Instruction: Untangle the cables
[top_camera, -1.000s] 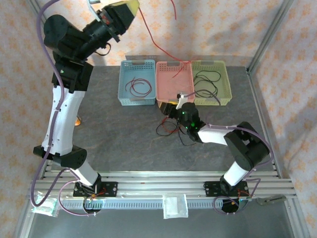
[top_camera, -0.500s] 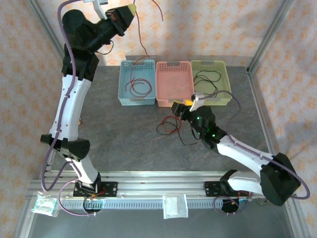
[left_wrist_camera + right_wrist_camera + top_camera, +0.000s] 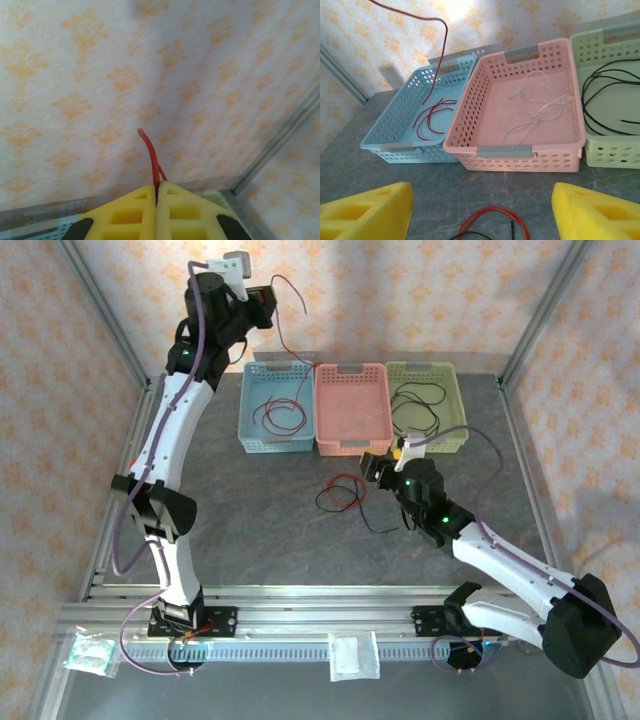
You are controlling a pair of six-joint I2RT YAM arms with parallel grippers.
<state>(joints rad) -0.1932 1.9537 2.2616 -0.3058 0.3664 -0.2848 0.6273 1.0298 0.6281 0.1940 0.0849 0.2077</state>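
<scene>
Left arm is raised high at the upper left of the top view. Left tool (image 3: 266, 298) (image 3: 156, 192) has its yellow fingers (image 3: 127, 210) pressed together, clamped on a red cable (image 3: 151, 157). A short end of the cable sticks up past the fingertips against the patterned wall. From the tool it arcs over and hangs down, and its lower end hangs free over the loose coils (image 3: 282, 413) in the blue basket (image 3: 247, 430).

Three baskets sit side by side at the far side of the desk (image 3: 260, 510): blue on the left, the pink basket (image 3: 352, 447) in the middle and the green basket (image 3: 455, 440) on the right, walls touching or just beside each other. A white cable (image 3: 535, 107) lies loose in the pink one, a black cable (image 3: 420, 405) looped in the green one.

Right arm reaches in from the lower right, low over the desk. Right tool (image 3: 372, 468) (image 3: 482, 200) has its fingers (image 3: 367, 212) spread well apart, nothing between them, pointing at the front of the pink basket. A tangle of red and black cables (image 3: 342, 498) (image 3: 492, 220) lies on the desk just in front of the pink basket, near the right tool. The tool does not touch it.
</scene>
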